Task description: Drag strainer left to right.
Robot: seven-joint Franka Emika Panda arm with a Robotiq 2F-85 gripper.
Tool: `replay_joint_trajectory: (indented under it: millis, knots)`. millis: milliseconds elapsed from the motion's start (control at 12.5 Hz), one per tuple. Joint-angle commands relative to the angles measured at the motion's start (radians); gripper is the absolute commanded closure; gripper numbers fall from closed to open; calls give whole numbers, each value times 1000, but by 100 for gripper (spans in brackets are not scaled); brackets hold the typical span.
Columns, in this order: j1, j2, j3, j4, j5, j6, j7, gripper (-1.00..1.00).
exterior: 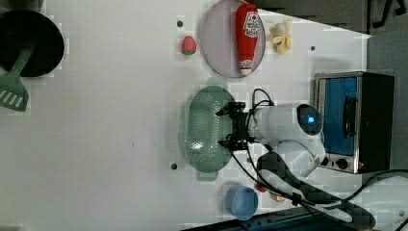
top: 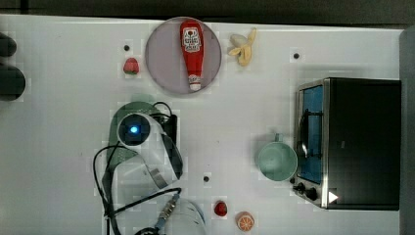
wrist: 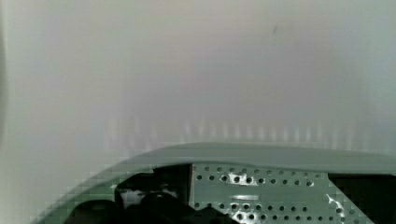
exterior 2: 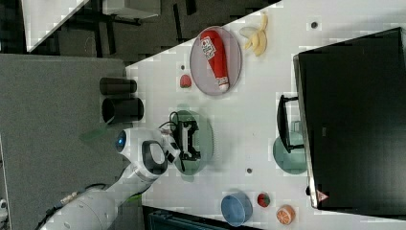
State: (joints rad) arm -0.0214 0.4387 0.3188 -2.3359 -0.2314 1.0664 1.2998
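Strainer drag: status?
Done: the arm is over the strainer, gripper down at its rim. In hand: contact looks set, though the gripper is open. Left: the drag itself; in the top view the strainer sits far left of the mug.

You've got a pale mint-green strainer [exterior: 204, 127] w/ dotted holes, grey-lilac plate [top: 161, 58], red ketchup bottle [top: 192, 51] w/ white label, mint mug [top: 277, 160], blue bowl [exterior: 243, 202], red strawberries [top: 130, 66], orange slice [top: 245, 221], white table [top: 58, 147].

The white table [top: 58, 147] carries strainer [exterior: 204, 130], plate [top: 161, 58], mug [top: 277, 160], toaster oven [top: 362, 142].
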Motion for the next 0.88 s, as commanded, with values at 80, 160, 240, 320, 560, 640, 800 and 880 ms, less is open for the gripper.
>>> replay_joint_trajectory:
  millis: [80, 160, 240, 320, 560, 640, 800, 880]
  knots:
    - [-75, -17, -9, 3, 1, 3, -102, -100]
    - [-87, -19, -21, -1, 1, 3, -117, -100]
    - [-98, -21, -32, -4, 1, 3, -141, -100]
    - [-111, -23, -45, -7, 1, 4, -173, -100]
    - [-143, -30, -89, -16, 1, 13, -246, -100]
    - [-153, -32, -103, -17, 1, 14, -258, -100]
    - [-168, -35, -133, -17, 1, 17, -274, -100]
    - [-174, -35, -147, -16, 1, 21, -282, -100]
